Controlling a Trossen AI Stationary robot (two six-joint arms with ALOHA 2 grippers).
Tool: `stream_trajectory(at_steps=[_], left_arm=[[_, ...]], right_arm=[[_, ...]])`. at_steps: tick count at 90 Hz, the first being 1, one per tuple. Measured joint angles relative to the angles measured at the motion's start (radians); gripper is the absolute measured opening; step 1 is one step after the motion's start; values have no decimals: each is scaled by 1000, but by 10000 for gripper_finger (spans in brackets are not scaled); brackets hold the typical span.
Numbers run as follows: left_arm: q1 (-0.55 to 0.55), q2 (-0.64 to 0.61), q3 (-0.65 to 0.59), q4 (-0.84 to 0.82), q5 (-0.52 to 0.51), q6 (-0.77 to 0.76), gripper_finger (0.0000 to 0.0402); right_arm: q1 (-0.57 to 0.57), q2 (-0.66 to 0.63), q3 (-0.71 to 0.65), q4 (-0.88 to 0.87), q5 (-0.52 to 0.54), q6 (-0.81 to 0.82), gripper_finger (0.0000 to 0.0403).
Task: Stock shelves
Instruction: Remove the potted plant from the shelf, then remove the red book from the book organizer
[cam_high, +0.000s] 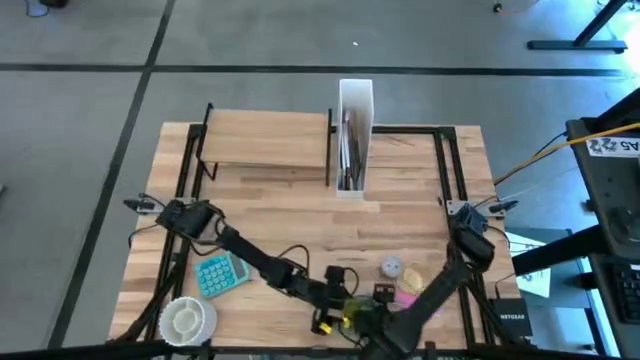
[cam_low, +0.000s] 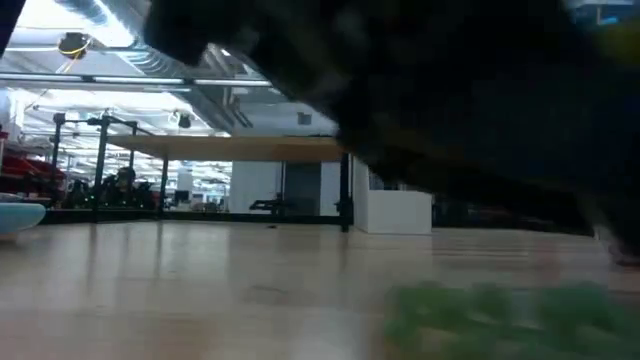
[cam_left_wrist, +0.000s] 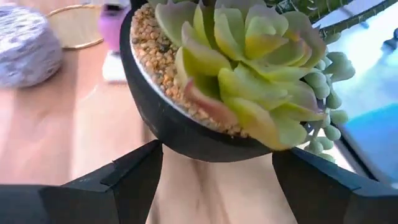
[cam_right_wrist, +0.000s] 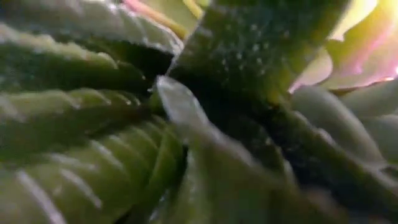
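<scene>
Both arms are found converged at the near edge of the tabletop, well apart from the shelves, which stand empty at the far side beyond both claws, just beside a white file box.

Left claw: released, its two dark fingers spread either side of a black pot holding a yellow-green succulent. The pot sits just ahead of the fingers; contact cannot be confirmed.

Right claw: seen from above next to the left claw; whether it is released or clenched cannot be told. Its wrist view is filled by green leaves pressed very close.

Risks noted:
- The two claws are crowded around the same plant; a collision is judged possible if either is moved without the other being cleared.
- The pot is rounded and smooth; it could be tipped or slip if closed on off-centre.
- A teal calculator, a white bowl and small items could be struck on lift-out.
</scene>
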Motion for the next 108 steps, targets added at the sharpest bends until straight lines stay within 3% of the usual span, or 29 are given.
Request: stream_trajectory(at_steps=[27, 45, 82, 95, 108], left_arm=[[20, 35, 75, 29, 13, -14, 282], [31, 38, 74, -3, 3, -50, 282], [-22, -102, 70, -406, -256, -85, 282], [-61, -200, 70, -516, -297, -112, 282], [-111, -294, 70, -647, -443, -174, 282]], right_arm=[[93, -20, -110, -20, -86, 161, 316], [118, -84, -188, 8, -85, 249, 316], [123, -246, -186, -104, -10, 279, 316], [123, -312, -186, -160, 67, 236, 316], [115, -412, -186, -188, 248, 175, 316]])
